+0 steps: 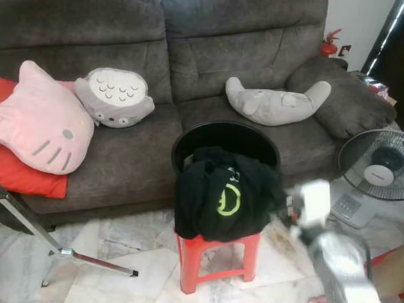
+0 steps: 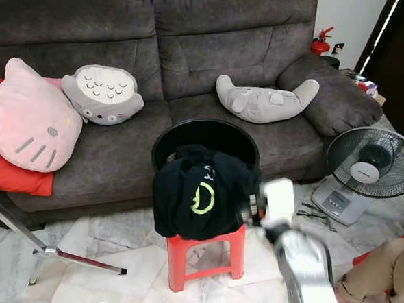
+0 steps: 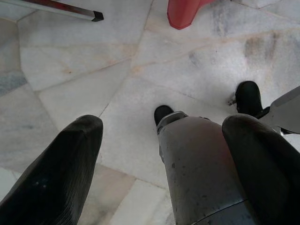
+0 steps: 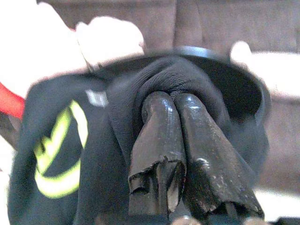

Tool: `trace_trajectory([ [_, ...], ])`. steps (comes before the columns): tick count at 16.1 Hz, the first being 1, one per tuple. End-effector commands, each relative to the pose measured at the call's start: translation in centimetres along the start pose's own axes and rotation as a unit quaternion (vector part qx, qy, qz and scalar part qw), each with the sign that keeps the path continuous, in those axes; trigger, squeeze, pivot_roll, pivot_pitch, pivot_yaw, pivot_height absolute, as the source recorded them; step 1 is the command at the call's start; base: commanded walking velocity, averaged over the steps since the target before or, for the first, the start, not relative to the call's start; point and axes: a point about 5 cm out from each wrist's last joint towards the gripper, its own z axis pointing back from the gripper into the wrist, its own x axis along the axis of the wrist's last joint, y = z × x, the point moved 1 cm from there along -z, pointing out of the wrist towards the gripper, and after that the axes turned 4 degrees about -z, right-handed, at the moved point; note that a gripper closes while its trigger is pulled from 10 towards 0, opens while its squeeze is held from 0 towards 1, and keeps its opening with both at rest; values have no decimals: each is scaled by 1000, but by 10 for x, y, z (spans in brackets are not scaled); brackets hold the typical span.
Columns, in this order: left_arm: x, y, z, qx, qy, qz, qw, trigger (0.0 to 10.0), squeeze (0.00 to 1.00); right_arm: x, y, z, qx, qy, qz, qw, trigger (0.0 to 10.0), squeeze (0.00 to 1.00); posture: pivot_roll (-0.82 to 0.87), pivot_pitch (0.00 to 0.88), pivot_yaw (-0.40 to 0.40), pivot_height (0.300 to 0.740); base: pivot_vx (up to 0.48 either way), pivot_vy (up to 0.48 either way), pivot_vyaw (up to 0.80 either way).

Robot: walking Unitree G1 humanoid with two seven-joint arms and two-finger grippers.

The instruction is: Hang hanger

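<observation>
Black cloth, a shirt (image 1: 222,198) with a yellow-green mark, is draped over a round black basket (image 1: 256,136) that stands on a red stool (image 1: 215,259) in front of a grey sofa (image 1: 182,50). In the right wrist view, the right gripper (image 4: 176,101) is seen clenched, its two fingers (image 4: 157,136) pressed together and buried in a fold of the shirt; the cloth appears to be pinched between the tips, though the blur makes this hard to confirm. No hanger can be made out among the folds. The right arm (image 1: 335,253) is seen blurred beside the stool. The left gripper (image 3: 159,154) is held spread apart above the marble floor (image 3: 93,93). A fan (image 1: 381,164) stands to the right.
</observation>
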Motion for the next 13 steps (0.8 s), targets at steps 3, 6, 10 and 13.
trace_trajectory([
  [3, -14, -9, 3, -14, 24, -7, 1000, 10000, 0, 31, 15, -19, 43, -44, 5, 998, 0, 0, -83, 0, -41, 740, 0, 0, 0],
  [6, -13, -9, 2, -14, 24, -7, 1000, 10000, 0, 62, 36, -40, 106, -80, 20, 991, 0, 0, -82, 0, -37, 740, 0, 0, 0],
  [10, -10, -10, 2, -15, 21, -5, 1000, 10000, 0, 91, 66, -55, 183, -108, 43, 976, 0, 0, -77, 0, -40, 740, 0, 0, 0],
  [13, -9, -12, 1, -20, 21, -5, 1000, 10000, 0, 104, 93, -53, 275, -103, 68, 953, 0, 0, -82, 0, -35, 740, 0, 0, 0],
])
